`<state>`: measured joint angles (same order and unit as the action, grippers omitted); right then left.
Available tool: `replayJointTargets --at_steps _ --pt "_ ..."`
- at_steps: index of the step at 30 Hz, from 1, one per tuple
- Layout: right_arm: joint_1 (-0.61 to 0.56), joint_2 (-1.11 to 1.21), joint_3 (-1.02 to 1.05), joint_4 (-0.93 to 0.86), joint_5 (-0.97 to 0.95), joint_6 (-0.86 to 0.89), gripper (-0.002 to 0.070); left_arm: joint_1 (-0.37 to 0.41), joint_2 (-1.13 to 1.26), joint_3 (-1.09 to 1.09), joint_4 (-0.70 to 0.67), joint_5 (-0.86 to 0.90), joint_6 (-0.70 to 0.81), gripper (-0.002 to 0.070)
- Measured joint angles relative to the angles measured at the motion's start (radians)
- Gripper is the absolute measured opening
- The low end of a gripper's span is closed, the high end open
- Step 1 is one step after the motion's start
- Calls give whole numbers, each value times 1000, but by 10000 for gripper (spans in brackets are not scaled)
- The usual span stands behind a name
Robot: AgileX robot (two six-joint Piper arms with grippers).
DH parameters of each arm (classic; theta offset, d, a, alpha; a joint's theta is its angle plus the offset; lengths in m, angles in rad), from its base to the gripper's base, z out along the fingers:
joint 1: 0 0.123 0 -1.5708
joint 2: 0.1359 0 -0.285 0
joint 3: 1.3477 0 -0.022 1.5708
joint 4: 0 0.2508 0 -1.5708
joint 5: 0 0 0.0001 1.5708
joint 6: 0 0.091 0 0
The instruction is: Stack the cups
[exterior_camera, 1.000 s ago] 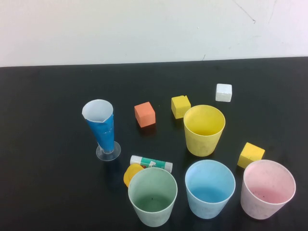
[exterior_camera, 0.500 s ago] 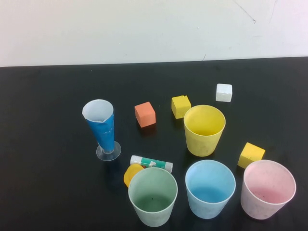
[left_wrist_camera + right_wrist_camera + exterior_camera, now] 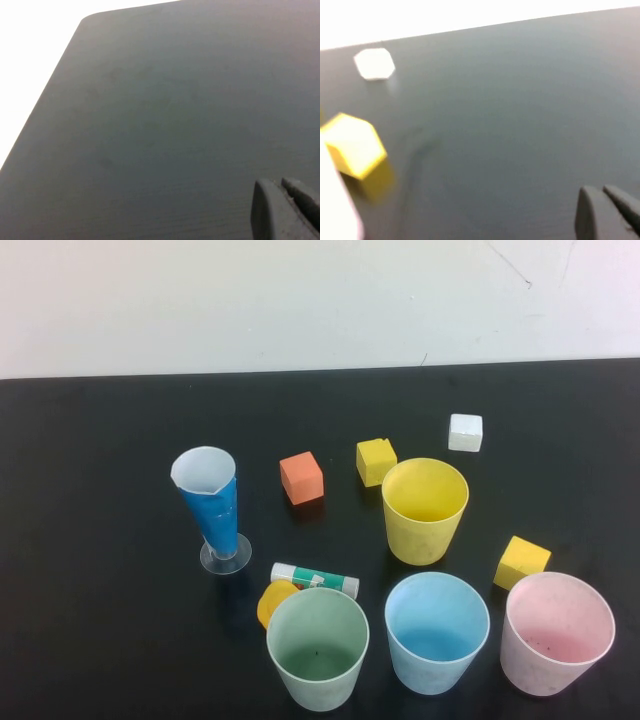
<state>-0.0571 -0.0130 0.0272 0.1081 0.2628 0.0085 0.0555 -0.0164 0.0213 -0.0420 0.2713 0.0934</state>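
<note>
Right gripper (image 3: 610, 212) is closed and empty, low over bare table beside the pink cup (image 3: 556, 632), so it is judged nearer. Left gripper (image 3: 286, 209) is closed, empty, away from every cup. From the pink cup, blue cup (image 3: 436, 630) and green cup (image 3: 317, 646) run leftward; yellow cup (image 3: 424, 509) stands behind them. All are upright and separate.

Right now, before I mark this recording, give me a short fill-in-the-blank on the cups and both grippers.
1. The cup standing behind the near row of three is ____.
2. In that row, the light blue cup stands between the pale green cup and the ____ cup.
3. The left gripper and right gripper, both off to the sides, are ____.

Missing: yellow; pink; shut
</note>
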Motion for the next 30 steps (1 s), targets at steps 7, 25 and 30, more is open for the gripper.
replayJointTargets --at_steps 7,25,30 --pt "0 0 0 412 -8 24 -1 0 0 0 0 -2 0 0" --pt "0 0 0 485 -319 -8 -1 -1 0 0 -1063 -204 -362 0" --pt "0 0 0 485 -199 -31 -1 -1 0 0 -1047 -166 -290 0"
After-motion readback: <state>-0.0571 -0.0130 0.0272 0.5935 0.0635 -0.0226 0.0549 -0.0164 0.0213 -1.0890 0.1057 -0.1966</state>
